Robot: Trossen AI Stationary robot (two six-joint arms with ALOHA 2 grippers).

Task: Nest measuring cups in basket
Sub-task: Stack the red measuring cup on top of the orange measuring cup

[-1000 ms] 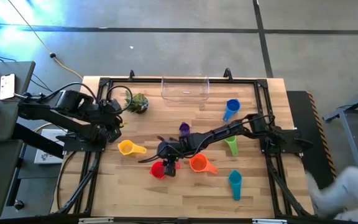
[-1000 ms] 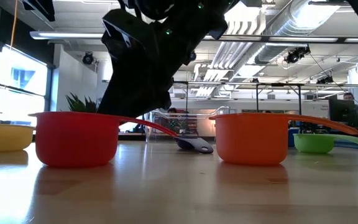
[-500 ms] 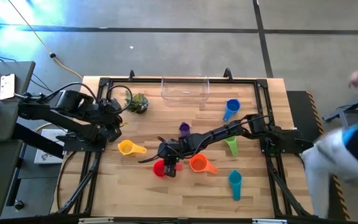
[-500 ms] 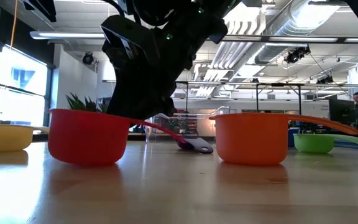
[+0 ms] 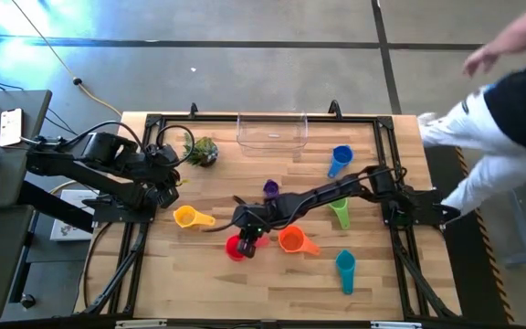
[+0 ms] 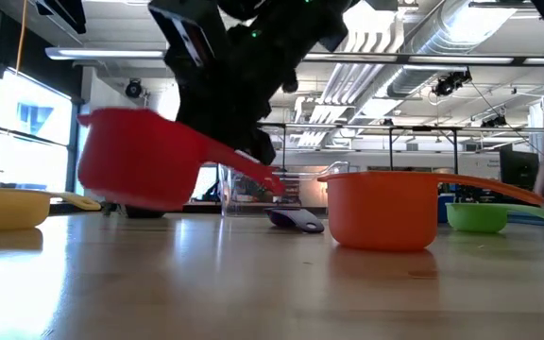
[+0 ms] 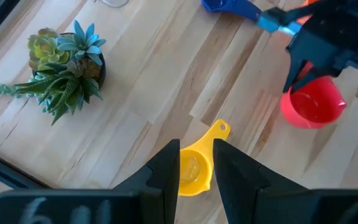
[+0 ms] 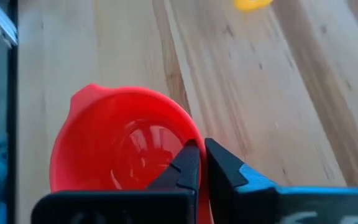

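Right hand point(image 5: 247, 239) on round red cup point(image 5: 236, 247)

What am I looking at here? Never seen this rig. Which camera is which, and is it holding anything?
It is a two-armed table robot; each arm ends in a two-finger gripper. One picture looks straight down from above, one looks level across the table top, and two come from cameras on the wrists.

On the wooden table lie coloured measuring cups: yellow, purple, orange, green, blue and teal. A small plant and a clear basket, with no cups in it, stand at the far edge.

The right gripper, reaching to mid-table, is shut on the red cup, gripping its rim beside the handle; the level view shows the cup off the table and tilted. The left gripper waits at the table's left edge, slightly open, holding nothing. A person passes at the right, outside the table.
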